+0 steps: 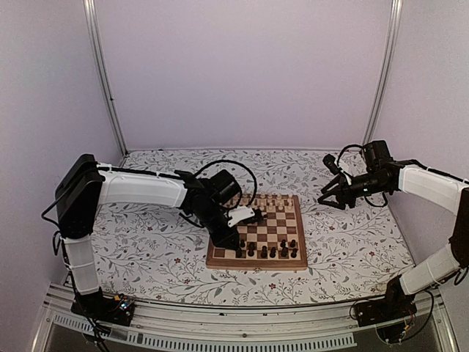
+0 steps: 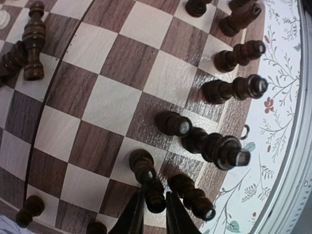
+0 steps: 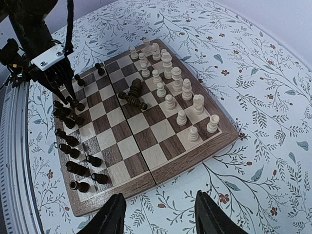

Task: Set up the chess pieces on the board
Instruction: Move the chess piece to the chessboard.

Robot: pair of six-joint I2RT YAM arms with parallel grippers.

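Note:
The board (image 1: 256, 262) lies mid-table. Dark pieces (image 1: 272, 251) stand along its near side and pale pieces (image 1: 272, 202) along its far side. My left gripper (image 1: 234, 240) reaches down over the near left corner. In the left wrist view it (image 2: 155, 217) is part open around the top of a dark pawn (image 2: 155, 194) that stands among other dark pieces (image 2: 214, 148) on the board (image 2: 112, 102). My right gripper (image 1: 327, 195) hovers open and empty off the board's right side. In its own view it (image 3: 161, 219) is above the tablecloth beside the board rim (image 3: 195, 157). Two dark pieces (image 3: 134, 95) lie toppled mid-board.
The floral tablecloth (image 1: 352, 242) surrounds the board. A metal rail (image 1: 242, 315) runs along the table's near edge, also seen in the left wrist view (image 2: 297, 161). Plain walls close the back and both sides. The left arm (image 3: 44, 63) leans over the board's dark side.

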